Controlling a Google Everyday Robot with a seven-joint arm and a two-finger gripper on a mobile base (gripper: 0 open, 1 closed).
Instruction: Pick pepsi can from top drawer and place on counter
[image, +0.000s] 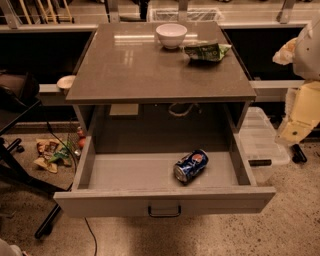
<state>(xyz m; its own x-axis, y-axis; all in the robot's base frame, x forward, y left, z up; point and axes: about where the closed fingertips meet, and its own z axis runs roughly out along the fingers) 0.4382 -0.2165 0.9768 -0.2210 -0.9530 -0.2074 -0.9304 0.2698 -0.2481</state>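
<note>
The pepsi can (190, 165) lies on its side in the open top drawer (165, 200), right of the drawer's middle, with a silver end facing front left. The drawer is pulled out, and its dark handle (164, 212) sits on the front panel. The counter (160, 60) is the glossy grey-brown top above it. My arm hangs at the right edge of the view. Its gripper (298, 150) is raised above counter height, off to the counter's right, well apart from the can and holding nothing that I can see.
A white bowl (171, 35) and a green snack bag (207, 51) sit at the back of the counter. A clear plastic bin (260, 142) stands on the floor right of the drawer. Snack wrappers (50, 152), a cable and dark chair legs are at the left.
</note>
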